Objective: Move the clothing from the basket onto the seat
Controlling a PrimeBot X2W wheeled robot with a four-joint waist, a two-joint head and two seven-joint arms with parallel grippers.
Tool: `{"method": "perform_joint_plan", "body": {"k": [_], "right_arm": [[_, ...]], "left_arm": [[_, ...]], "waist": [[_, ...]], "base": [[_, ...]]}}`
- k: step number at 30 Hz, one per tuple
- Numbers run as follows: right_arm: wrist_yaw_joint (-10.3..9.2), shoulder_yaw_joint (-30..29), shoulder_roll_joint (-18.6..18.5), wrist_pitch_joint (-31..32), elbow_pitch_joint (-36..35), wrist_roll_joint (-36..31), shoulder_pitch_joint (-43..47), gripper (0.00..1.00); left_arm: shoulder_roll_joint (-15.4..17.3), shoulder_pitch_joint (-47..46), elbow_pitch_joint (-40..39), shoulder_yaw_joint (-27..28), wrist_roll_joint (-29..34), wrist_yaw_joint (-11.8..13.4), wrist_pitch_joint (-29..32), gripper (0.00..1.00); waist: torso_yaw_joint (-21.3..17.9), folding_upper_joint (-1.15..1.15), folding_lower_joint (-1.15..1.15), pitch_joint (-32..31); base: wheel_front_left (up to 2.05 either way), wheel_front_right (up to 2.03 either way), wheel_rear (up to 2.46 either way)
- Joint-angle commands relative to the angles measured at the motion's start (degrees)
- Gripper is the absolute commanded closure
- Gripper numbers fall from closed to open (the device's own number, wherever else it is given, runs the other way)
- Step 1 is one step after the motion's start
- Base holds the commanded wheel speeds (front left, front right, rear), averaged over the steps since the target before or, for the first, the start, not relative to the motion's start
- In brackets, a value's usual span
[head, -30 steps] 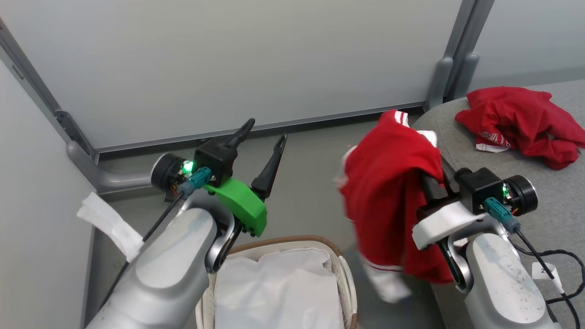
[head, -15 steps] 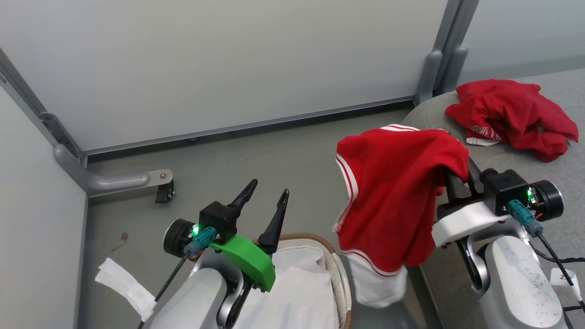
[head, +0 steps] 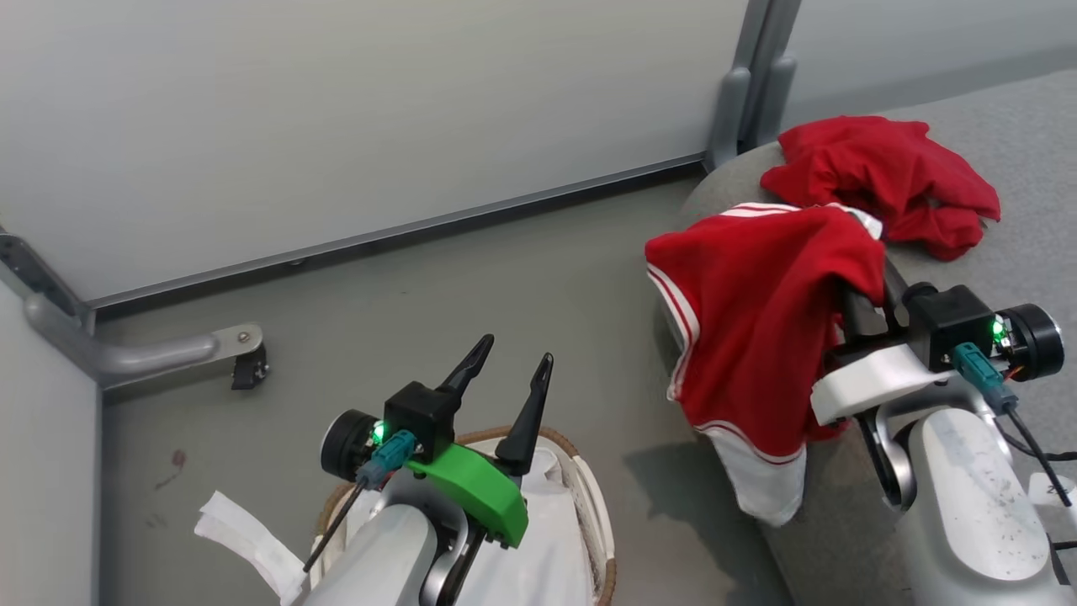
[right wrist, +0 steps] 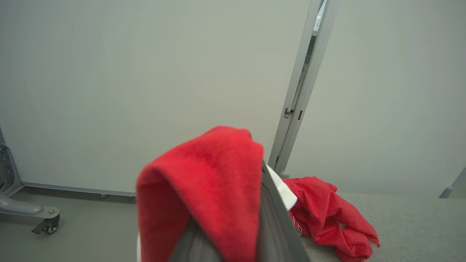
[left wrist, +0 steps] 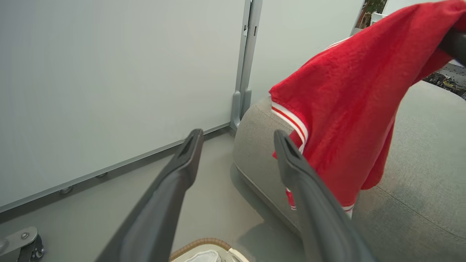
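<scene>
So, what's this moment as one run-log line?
right hand: shut on striped garment, hanging at seat edge | left hand: open, empty, over basket | plain red garment: on seat

The forearms [head: 968, 505] are silver-grey shells, the right one flecked with dark specks. The left claw [head: 517, 349] has two long tapered black fingers [head: 528, 408] above a green bracket [head: 475, 492]; the right wrist wears a white bracket [head: 875, 383]. Each wrist carries a black block [head: 421, 412] with a green light and a teal plug [head: 383, 459] trailing black cable [head: 332, 530].

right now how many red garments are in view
2: the white-striped garment hangs over the seat edge; the crumpled garment lies on the seat. More may be hidden in the basket.
</scene>
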Motion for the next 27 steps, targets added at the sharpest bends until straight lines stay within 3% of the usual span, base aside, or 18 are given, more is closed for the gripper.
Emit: {"method": "perform_joint_plan", "body": {"k": [1, 10, 16, 24, 27], "right_arm": [[-0.06, -0.8, -0.4, -0.1, -0.4, -0.5, -0.8, 1.0], [-0.06, -4.3, -1.6, -0.1, -1.1, -1.3, -2.2, 1.0], [-0.06, -4.8, -2.5, -0.1, 0.6, -1.2, -6.0, 1.0], [-0.06, -9.6, -8.3, 0.4, 5.4, -3.4, -20.5, 1.0], [-0.07, -11.7, -12.3, 2.5, 6.5, -4.9, -27.5, 1.0]], "left_arm": [[0.1, 0.9, -0.1, 0.0, 0.7, -0.4, 0.0, 0.0], [-0.3, -0.7, -0.5, -1.5, 1.6, -1.0, 0.0, 0.0], [-0.2, -2.1, -1.3, -3.5, 0.9, -1.2, 0.0, 0.0], [-0.2, -4.6, -2.4, -4.6, 1.2, -1.3, 0.0, 0.0], [-0.2, -5.8, -2.8, -4.9, 1.9, -1.3, 0.0, 0.0]], "waist": [[-2.8, 0.0, 0.0, 1.6], [-7.4, 0.0, 0.0, 4.9], [-8.0, 0.0, 0.0, 7.2], [-5.7, 0.0, 0.0, 12.2], [-4.1, 0.0, 0.0, 14.7]], "base": [[0.0, 0.0, 0.0], [0.0, 0.0, 0.0], [0.0, 0.0, 0.0], [0.0, 0.0, 0.0], [0.0, 0.0, 0.0]]}}
